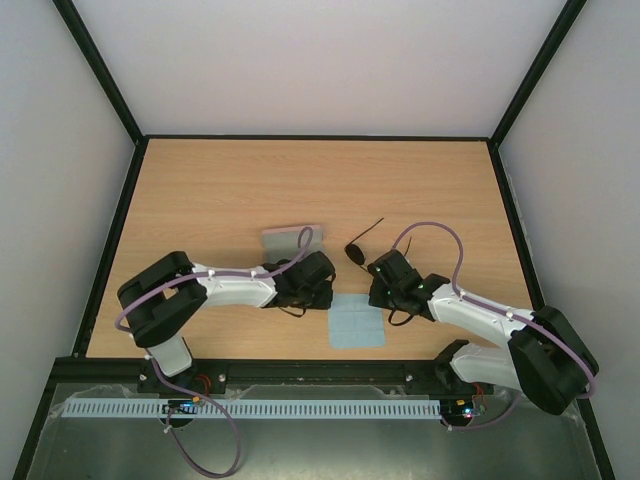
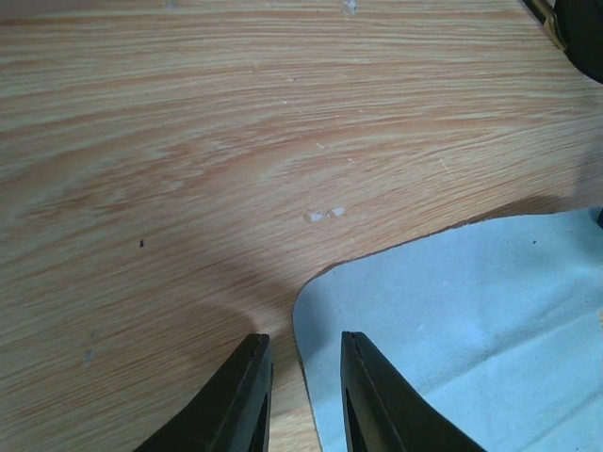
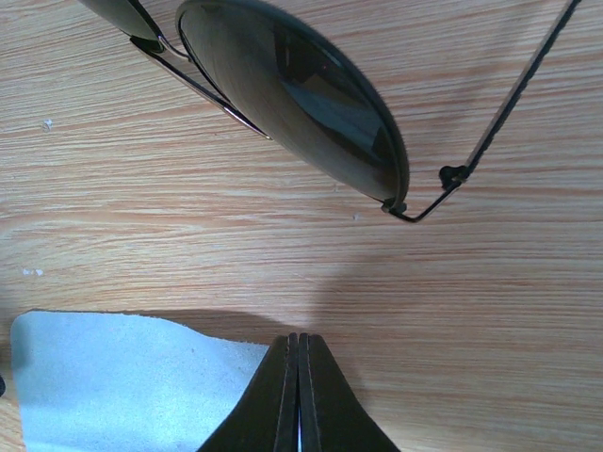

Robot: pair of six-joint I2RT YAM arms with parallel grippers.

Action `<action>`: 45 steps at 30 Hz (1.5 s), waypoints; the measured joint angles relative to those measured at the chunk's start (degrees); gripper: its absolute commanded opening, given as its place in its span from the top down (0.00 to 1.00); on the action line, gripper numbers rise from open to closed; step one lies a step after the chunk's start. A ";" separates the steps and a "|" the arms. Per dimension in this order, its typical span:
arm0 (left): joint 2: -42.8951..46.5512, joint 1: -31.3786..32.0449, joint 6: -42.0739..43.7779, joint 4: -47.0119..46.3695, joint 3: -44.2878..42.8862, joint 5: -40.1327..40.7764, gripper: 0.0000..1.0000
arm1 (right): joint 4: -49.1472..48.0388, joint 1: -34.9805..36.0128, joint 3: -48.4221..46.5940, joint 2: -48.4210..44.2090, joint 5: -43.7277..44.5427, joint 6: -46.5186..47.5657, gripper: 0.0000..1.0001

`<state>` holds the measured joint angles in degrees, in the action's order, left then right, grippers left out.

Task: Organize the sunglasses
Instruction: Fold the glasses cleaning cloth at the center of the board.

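The sunglasses [image 1: 357, 250], with dark oval lenses and thin black arms, lie on the wood table near its middle. In the right wrist view one dark lens [image 3: 292, 94] fills the top, with an unfolded arm running to the upper right. My right gripper [image 3: 299, 341] is shut on the right back corner of the light blue cloth, low over the table just short of the glasses [image 1: 378, 268]. My left gripper [image 2: 302, 339] is slightly open and empty, straddling the left edge of the light blue cloth [image 2: 471, 330]; from above it sits left of the cloth [image 1: 325, 290].
The light blue cloth [image 1: 356, 321] lies between the two arms near the front edge and shows in the right wrist view [image 3: 122, 386]. The pinkish case [image 1: 285, 239] lies behind the left wrist. Black frame rails [image 1: 120, 235] bound the table.
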<state>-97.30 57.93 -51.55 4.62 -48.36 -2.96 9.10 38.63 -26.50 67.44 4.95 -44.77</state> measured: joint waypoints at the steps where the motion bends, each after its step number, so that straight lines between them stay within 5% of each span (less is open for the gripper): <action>1: -0.13 0.00 0.00 -0.02 -0.15 0.02 0.76 | 0.00 0.00 0.00 0.00 -0.02 -0.02 0.99; 8: -1.84 0.02 0.15 -0.66 -1.68 0.07 0.79 | -0.02 0.00 0.02 0.00 -0.24 0.00 0.99; 15: -2.64 0.02 0.63 -0.81 -2.16 0.04 0.97 | -0.02 0.00 0.07 0.00 -0.42 0.00 0.99; 45: -2.82 -4.22 4.81 1.22 -3.69 1.29 0.98 | -1.18 0.00 -5.88 4.26 -0.39 1.97 0.99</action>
<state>-100.12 53.71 -46.74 5.85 -52.05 -1.67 7.92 38.63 -32.38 71.70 4.56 -42.81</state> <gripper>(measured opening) 0.025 0.017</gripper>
